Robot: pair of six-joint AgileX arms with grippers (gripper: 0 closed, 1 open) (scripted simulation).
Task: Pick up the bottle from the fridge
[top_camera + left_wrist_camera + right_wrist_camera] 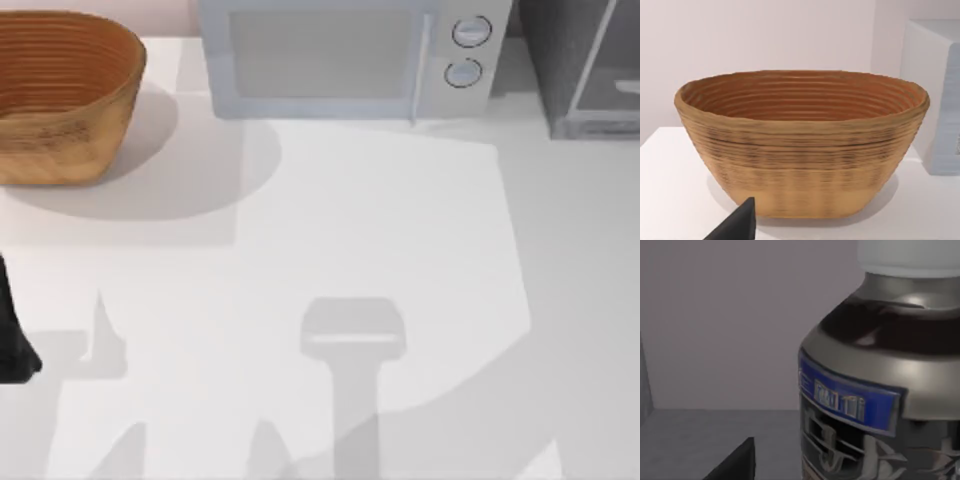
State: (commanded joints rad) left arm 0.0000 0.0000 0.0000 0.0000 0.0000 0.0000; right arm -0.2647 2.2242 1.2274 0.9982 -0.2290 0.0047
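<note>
Bottle (880, 390) close up, cap cropped; right gripper's grip impossible to tell.

Basket (60, 95) left, microwave (350, 60) centre, fridge (590, 70) right (back row)

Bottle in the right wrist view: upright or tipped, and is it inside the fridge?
Upright: the bottle has its white cap on top and label level. It stands on a grey floor before a plain back wall, apparently the fridge interior.

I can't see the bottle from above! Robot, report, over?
Right pincer close beside the bottle, inside the fridge. Left pincer idle, facing the basket. Nothing in the way.
</note>
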